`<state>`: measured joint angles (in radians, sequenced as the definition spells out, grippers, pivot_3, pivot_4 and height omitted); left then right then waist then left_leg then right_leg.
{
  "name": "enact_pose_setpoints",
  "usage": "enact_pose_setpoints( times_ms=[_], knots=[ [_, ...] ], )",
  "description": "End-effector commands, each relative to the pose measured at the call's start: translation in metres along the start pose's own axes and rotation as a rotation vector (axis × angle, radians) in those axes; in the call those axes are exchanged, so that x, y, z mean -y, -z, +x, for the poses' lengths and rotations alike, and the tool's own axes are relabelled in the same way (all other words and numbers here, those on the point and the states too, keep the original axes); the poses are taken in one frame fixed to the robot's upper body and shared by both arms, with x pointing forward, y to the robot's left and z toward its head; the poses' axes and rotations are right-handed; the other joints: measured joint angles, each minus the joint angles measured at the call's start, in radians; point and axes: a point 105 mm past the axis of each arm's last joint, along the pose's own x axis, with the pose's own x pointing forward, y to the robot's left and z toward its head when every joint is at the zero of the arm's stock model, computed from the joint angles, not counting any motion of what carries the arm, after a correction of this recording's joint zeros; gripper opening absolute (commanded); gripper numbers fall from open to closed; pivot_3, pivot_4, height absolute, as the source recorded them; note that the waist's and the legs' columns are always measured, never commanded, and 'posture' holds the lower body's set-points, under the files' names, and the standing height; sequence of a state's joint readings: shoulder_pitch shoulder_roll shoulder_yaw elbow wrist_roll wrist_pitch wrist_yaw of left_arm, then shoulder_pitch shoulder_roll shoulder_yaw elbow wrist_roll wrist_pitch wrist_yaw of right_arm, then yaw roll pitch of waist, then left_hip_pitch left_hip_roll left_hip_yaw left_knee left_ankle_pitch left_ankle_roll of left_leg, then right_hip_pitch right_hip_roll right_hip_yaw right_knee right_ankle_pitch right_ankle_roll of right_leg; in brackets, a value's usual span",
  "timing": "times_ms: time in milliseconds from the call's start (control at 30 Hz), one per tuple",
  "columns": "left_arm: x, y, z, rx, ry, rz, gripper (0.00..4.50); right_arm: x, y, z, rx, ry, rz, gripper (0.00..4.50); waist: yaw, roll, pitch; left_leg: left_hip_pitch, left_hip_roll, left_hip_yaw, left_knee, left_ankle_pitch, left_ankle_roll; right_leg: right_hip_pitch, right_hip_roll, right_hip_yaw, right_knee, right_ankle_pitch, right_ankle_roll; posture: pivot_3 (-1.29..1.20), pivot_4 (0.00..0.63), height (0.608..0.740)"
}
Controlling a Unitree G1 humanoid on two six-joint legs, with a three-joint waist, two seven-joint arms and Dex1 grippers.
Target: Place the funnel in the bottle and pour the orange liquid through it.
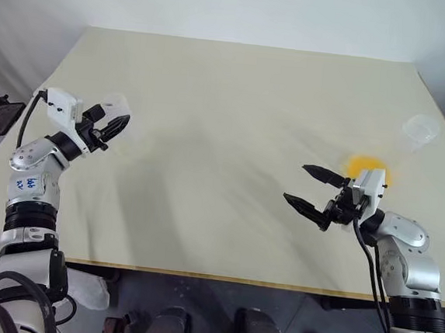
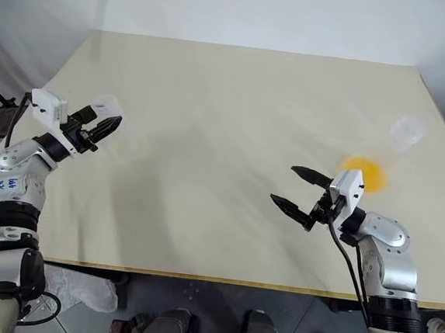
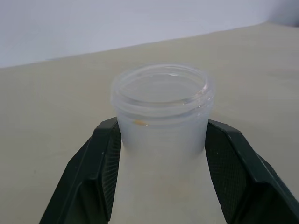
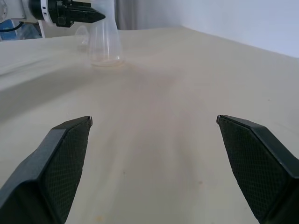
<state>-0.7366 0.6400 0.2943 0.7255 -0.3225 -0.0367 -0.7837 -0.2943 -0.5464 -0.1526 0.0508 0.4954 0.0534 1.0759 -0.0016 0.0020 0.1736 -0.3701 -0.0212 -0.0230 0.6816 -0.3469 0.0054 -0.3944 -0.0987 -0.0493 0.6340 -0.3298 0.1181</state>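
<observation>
Left, near the table [image 1: 236, 98] edge: left gripper [image 3: 161, 154] with jaws set on either side of the bottle [image 3: 161, 116] neck, pads touching as seen from the left wrist. Right: right gripper [image 1: 314, 192] hovering, jaws wide apart on nothing, orange liquid [image 1: 368, 168] just behind it. Farther right, faint clear mouth of the liquid's container; from right wrist, bottle standing upright far across.

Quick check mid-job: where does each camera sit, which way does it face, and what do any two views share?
Head stereo pair: looks forward and down over the table; both arms show.
Left wrist: looks along the left gripper, closed around the bottle neck.
Right wrist: looks across the table between the open right gripper fingers.
Shared: right wrist and head views both show the left gripper at the bottle.
</observation>
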Motion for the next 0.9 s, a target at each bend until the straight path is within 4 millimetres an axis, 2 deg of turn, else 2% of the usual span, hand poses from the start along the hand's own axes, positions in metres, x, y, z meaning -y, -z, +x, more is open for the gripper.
enact_pose_setpoints(
  times_ms=[33, 133, 233, 400, 467, 667, 900],
  knots=[
    [0.004, -0.018, 0.002, 0.067, 0.048, 0.04, 2.34, -0.001, -0.011, 0.004, 0.027, -0.008, -0.033, 4.5, 0.0, 0.0, 0.0, 0.0, 0.0, 0.0, 0.0, 0.0, 0.0, 0.0, 0.0, 0.0, 0.0, 0.0, 0.0, 0.0, 0.15, 0.74],
    [0.011, -0.024, 0.003, 0.083, 0.092, 0.047, 2.34, 0.0, -0.011, 0.003, 0.028, -0.004, -0.033, 4.5, 0.0, 0.0, 0.0, 0.0, 0.0, 0.0, 0.0, 0.0, 0.0, 0.0, 0.0, 0.0, 0.001, 0.0, 0.0, 0.0, 0.15, 0.74],
    [0.032, -0.042, 0.011, 0.115, 0.222, 0.06, 2.34, 0.001, -0.01, 0.0, 0.026, -0.002, -0.029, 4.5, 0.0, -0.001, 0.0, 0.0, 0.0, 0.0, 0.0, 0.0, 0.0, 0.0, 0.0, 0.0, 0.002, 0.0, 0.0, 0.0, 0.15, 0.74],
    [0.085, -0.05, 0.029, 0.101, 0.459, 0.045, 2.34, -0.003, -0.009, -0.01, 0.002, -0.059, 0.017, 4.5, 0.004, -0.001, 0.0, 0.0, -0.002, -0.001, 0.001, 0.0, 0.001, 0.0, -0.001, 0.0, 0.003, 0.0, 0.0, 0.0, 0.15, 0.74],
    [0.114, -0.052, 0.037, 0.107, 0.572, 0.046, 2.34, -0.004, -0.012, -0.016, -0.005, -0.071, 0.031, 4.5, 0.004, -0.001, 0.0, 0.0, -0.002, -0.001, 0.001, 0.0, 0.001, 0.0, 0.0, 0.0, 0.003, 0.0, 0.0, 0.0, 0.15, 0.74],
    [0.177, -0.054, 0.062, 0.118, 0.794, 0.042, 2.34, -0.002, -0.018, -0.037, -0.036, -0.063, 0.033, 4.5, 0.004, -0.001, 0.001, -0.001, -0.002, -0.001, 0.002, 0.0, 0.001, 0.0, 0.001, 0.0, 0.002, 0.0, 0.0, 0.0, 0.15, 0.74],
    [0.238, -0.052, 0.082, 0.148, 0.96, 0.056, 2.34, -0.001, -0.021, -0.062, -0.071, 0.019, 0.032, 4.5, 0.017, -0.002, 0.001, -0.001, -0.002, 0.001, 0.002, 0.0, 0.002, 0.0, 0.001, 0.0, 0.002, 0.0, 0.001, 0.0, 0.15, 0.74]
  ],
)
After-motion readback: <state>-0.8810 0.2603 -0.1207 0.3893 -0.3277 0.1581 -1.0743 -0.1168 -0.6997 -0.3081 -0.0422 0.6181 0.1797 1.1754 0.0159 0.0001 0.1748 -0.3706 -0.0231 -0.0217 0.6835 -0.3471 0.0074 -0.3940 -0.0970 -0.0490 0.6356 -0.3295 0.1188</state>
